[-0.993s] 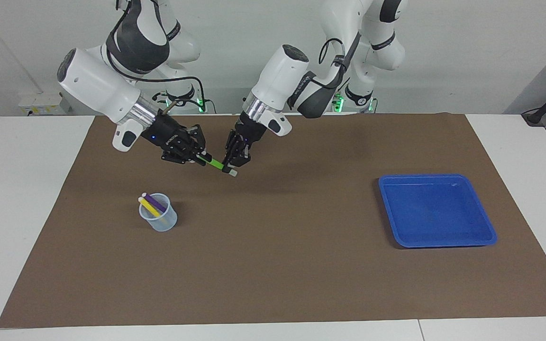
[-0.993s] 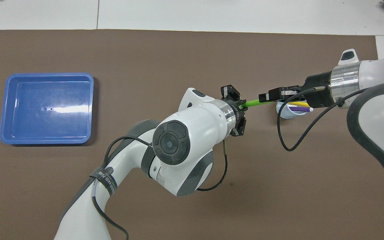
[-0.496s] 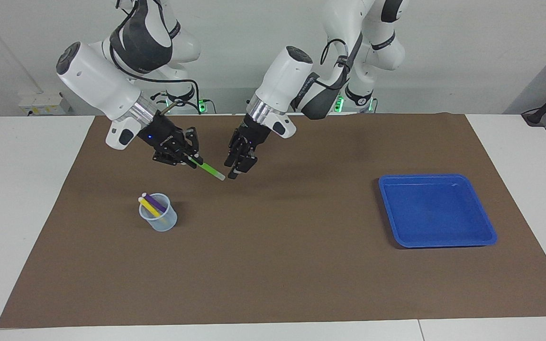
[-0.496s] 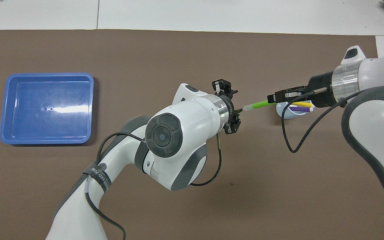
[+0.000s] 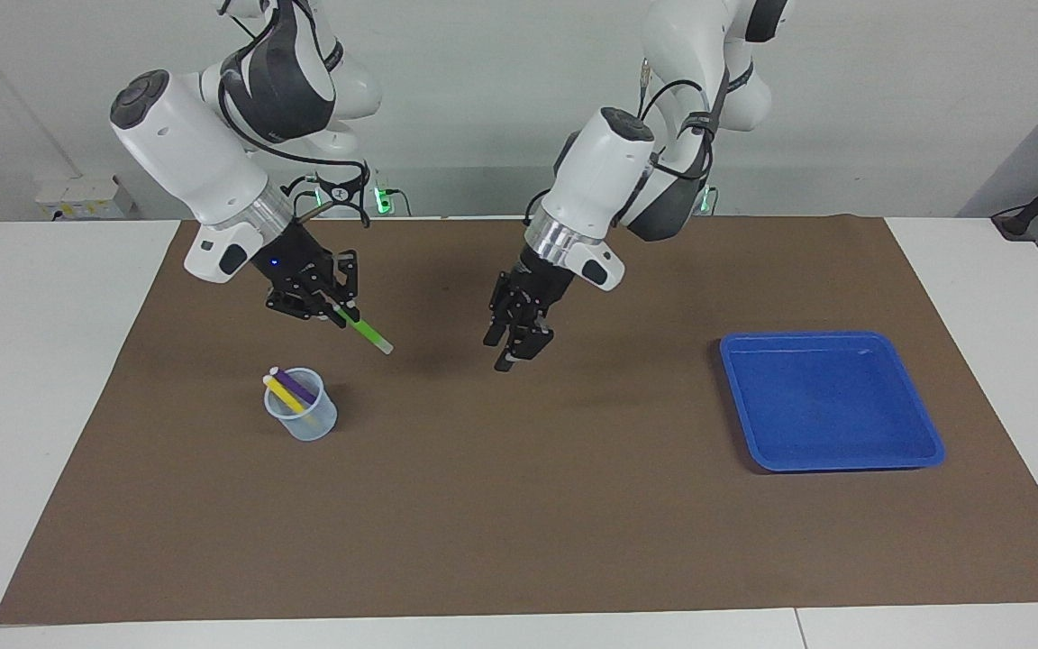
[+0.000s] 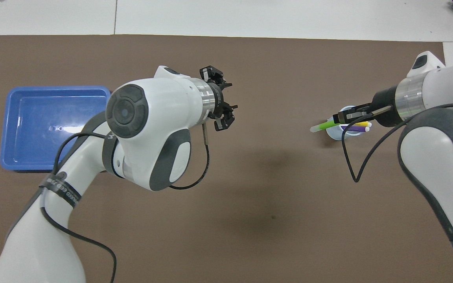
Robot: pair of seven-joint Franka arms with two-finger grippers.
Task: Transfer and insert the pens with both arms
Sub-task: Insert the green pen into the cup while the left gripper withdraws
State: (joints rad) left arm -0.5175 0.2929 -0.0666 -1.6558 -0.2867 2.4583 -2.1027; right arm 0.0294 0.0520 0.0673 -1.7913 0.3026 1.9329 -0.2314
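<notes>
Both views are bright and evenly lit from above. Shadows on the brown mat [image 5: 573, 505] are soft and diffuse: a faint dark patch lies on it under each raised arm, and a short one sits beside the clear cup [image 5: 303, 416]. A white streak of glare crosses the floor of the blue tray [image 6: 55, 127] in the overhead view; in the facing view the tray shows only a small glint near its rim. The white arm shells near the overhead camera look large and slightly soft. The mat's edges stay straight, without marked bending.
</notes>
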